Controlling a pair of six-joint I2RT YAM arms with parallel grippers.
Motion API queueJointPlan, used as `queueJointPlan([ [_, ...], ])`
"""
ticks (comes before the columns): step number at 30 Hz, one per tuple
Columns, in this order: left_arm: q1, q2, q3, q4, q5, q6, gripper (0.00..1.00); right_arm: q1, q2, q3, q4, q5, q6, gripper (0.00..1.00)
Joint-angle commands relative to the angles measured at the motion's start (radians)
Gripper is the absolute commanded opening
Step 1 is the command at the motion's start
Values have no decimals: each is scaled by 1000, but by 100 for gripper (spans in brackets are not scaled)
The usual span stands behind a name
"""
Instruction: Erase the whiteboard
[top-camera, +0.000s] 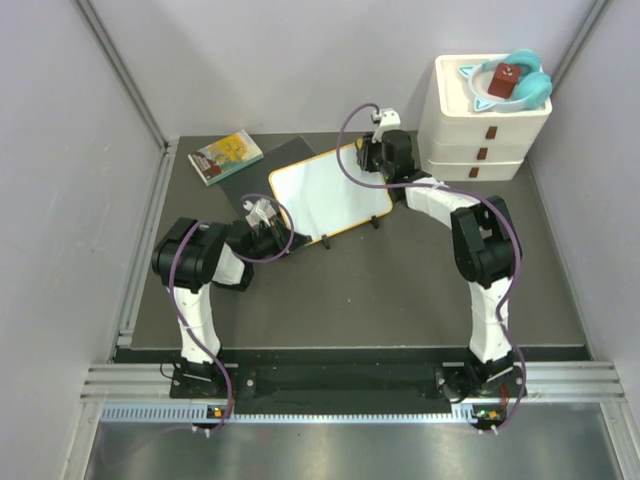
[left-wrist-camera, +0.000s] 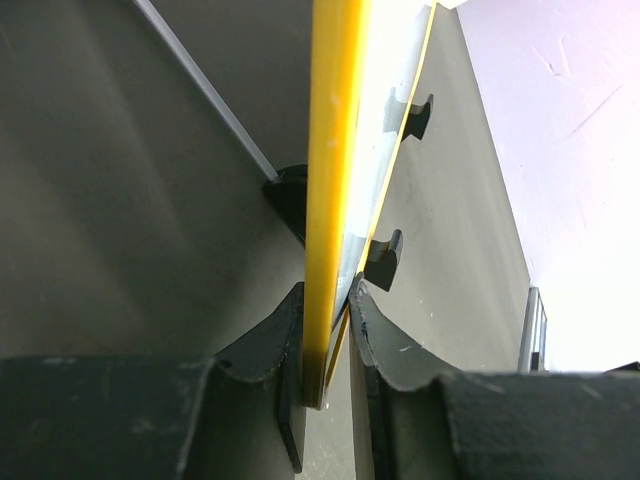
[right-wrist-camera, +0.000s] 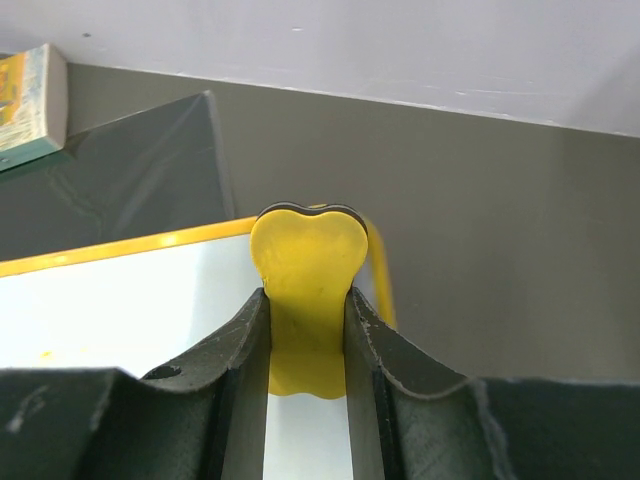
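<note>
Risk: left pincer (left-wrist-camera: 325, 345) clenched on the whiteboard (top-camera: 320, 190) edge, right pincer (right-wrist-camera: 306, 300) grasping a yellow eraser (right-wrist-camera: 308, 255); hard wiping may lever the board loose.

walls (top-camera: 300, 60): pale lilac | tabletop (top-camera: 380, 290): dark grey | drawers (top-camera: 482, 132): white, 1 o'clock | metal rail (top-camera: 565, 380): 6 o'clock | light: even

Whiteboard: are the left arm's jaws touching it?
Touching. The left wrist view shows the left gripper with both jaws pressed against the whiteboard at its yellow frame, no gap on either side.
</note>
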Motion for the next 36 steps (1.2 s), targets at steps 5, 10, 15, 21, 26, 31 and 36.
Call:
queueJointPlan([
  [5, -2, 13, -14, -124, -61, 54, 0, 147, 39, 72, -95, -102, 8, 0],
  [10, -2, 16, -12, -124, -61, 54, 0, 204, 73, 140, -132, -120, 12, 0],
  [15, -2, 13, -17, -124, -61, 56, 0, 244, 107, 200, -167, -94, 14, 0],
  [21, -3, 10, -20, -119, -62, 56, 0, 204, 79, 150, -174, 19, 18, 0],
  [26, -2, 8, -22, -116, -62, 56, 0, 130, 9, 36, -146, 15, 46, 0],
  [31, -3, 8, -20, -116, -62, 56, 0, 138, -68, -102, -121, 36, -2, 0],
  [36, -2, 7, -25, -115, -67, 54, 0, 190, -99, -215, -120, 67, 14, 0],
])
